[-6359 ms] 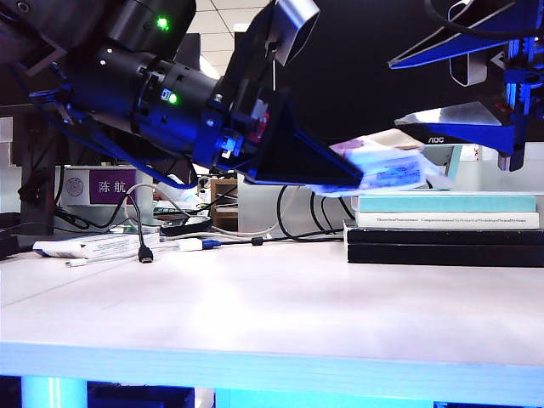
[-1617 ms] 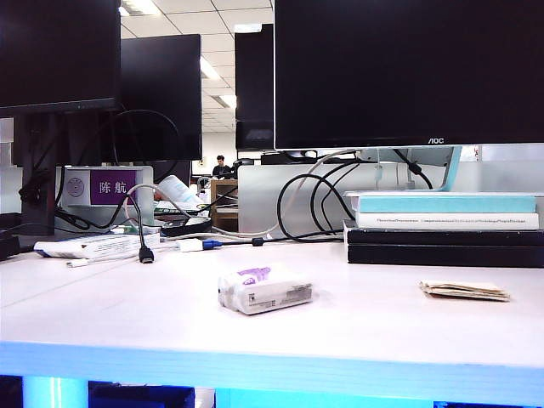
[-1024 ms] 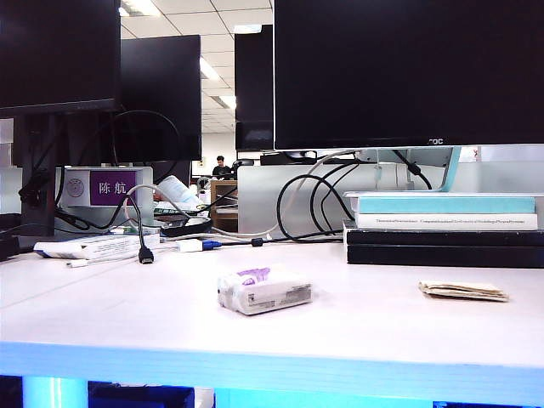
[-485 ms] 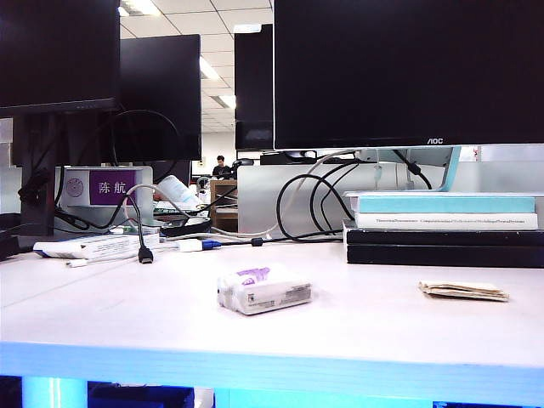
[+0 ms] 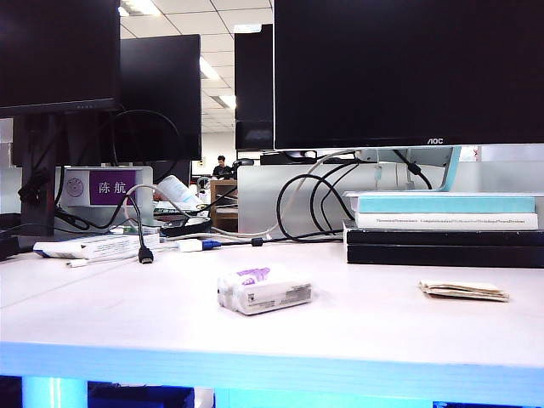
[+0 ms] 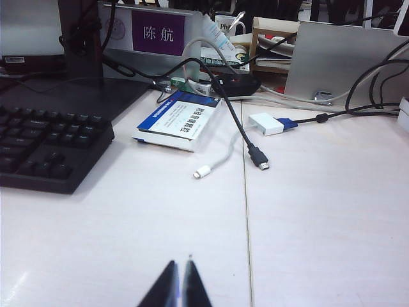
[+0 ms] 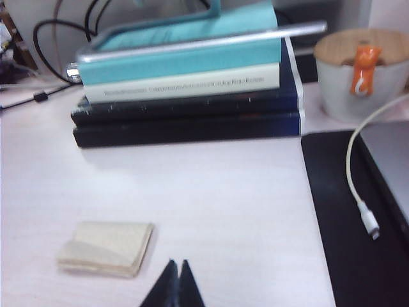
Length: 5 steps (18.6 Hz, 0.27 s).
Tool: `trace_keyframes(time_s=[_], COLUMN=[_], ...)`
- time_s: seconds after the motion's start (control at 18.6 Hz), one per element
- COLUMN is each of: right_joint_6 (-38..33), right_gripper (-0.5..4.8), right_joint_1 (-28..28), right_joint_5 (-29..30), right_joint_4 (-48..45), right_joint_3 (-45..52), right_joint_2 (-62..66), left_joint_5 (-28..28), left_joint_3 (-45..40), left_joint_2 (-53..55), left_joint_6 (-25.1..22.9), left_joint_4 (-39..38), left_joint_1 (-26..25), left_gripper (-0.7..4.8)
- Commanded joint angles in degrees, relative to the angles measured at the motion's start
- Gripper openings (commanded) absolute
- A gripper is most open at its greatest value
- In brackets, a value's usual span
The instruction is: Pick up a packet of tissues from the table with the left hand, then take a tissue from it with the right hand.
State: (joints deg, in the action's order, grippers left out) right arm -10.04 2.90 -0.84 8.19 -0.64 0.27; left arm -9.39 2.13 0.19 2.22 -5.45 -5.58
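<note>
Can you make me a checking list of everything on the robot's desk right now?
Surface: table, pale, blue front edge.
Job's things: packet of tissues lying mid-table; tissue folded, lying apart to its right.
Clutter: books, keyboard, blue-white box.
Grippers: left tool shut, empty, above the table; right tool shut, empty, near the tissue.
Cables: black plug cable, white cable.
Surroundings: monitors.

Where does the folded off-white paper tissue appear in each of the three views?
Exterior view: the folded off-white paper tissue lies flat on the pale table, lower right.
Left wrist view: not in it.
Right wrist view: tissue lower left, near the shut right tool.
Shared landmark: stack of books behind it.
</note>
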Motion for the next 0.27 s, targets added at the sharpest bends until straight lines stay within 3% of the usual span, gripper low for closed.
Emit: trace_keyframes(time_s=[0.05, 0.27], right_joint_6=[-0.31, -0.31], right_gripper=[0.00, 0.00], right_joint_1=[0.00, 0.00], right_joint_5=[0.59, 0.59], right_joint_4=[-1.40, -1.40], right_joint_3=[0.37, 0.37], right_joint_2=[0.02, 0.02], left_joint_5=[0.17, 0.17], left_joint_3=[0.22, 0.22], left_joint_2=[-0.11, -0.11], left_joint_6=[-0.09, -0.09], left_joint_4=[0.28, 0.28], left_joint_1=[-0.02, -0.02], left_gripper=[0.26, 0.26])
